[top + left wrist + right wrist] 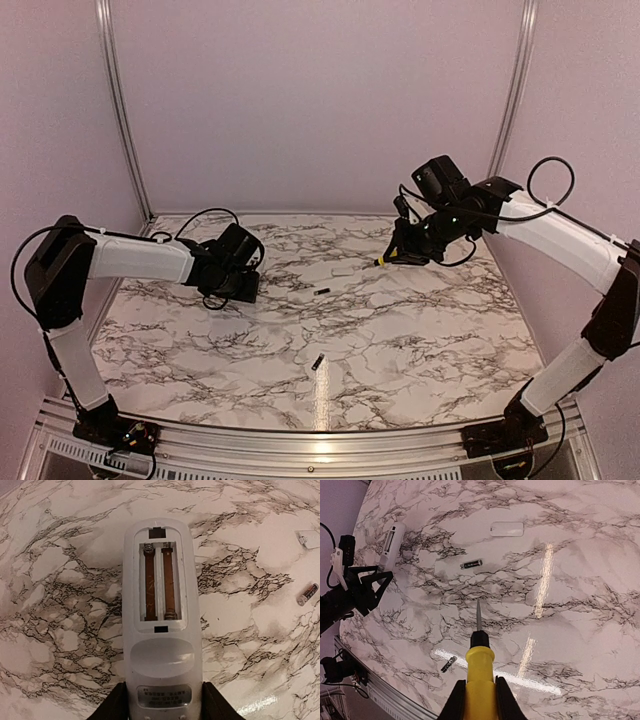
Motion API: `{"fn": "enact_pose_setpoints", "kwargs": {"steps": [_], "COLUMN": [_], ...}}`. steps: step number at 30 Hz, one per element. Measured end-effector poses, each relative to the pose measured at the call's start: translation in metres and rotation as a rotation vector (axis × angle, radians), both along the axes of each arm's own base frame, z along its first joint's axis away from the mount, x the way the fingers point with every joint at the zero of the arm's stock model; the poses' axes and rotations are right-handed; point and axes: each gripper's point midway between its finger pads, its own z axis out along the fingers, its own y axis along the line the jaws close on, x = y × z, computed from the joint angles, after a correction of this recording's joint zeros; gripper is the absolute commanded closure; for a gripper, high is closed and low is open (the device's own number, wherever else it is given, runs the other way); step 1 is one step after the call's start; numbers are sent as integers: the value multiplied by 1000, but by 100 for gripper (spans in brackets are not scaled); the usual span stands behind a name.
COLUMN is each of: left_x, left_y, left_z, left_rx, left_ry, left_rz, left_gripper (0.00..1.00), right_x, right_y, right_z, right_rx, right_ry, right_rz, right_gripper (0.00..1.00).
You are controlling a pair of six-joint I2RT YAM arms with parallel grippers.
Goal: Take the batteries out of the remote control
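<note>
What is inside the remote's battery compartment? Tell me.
The compartment of the remote control holds two bare brown slots with metal springs, no cells. Both batteries lie on the table. The remote's underside is visible.

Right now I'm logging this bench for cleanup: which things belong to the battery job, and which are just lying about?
Job: remote, compartment empty, in the left pincer; battery and second battery, loose on the table; screwdriver in the right pincer.
Also part of the job: battery cover, white, flat on the table, apart from the remote.
</note>
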Motion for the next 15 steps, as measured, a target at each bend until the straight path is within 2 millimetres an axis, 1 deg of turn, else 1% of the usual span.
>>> {"fn": "enact_pose_setpoints", "kwargs": {"steps": [4,9,12,15], "left_x": [-9,-23,-25,-25], "left_y": [14,25,27,26], "left_z": [-24,-46,-52,-52], "left_rx": [2,8,-3,-22], "left_ry": [58,112,120,118], "left_rz": [66,109,129,146], "left_gripper": [100,100,99,92], "right_x": [-1,-1,0,0], "right_y": [-1,0,1,1], "right_z": [0,0,0,0], "right_rx": [5,10,13,14], "right_ry": [-5,-9,-12,-12], "right_rz": [-2,0,1,2], "right_gripper": [100,100,100,100]}}
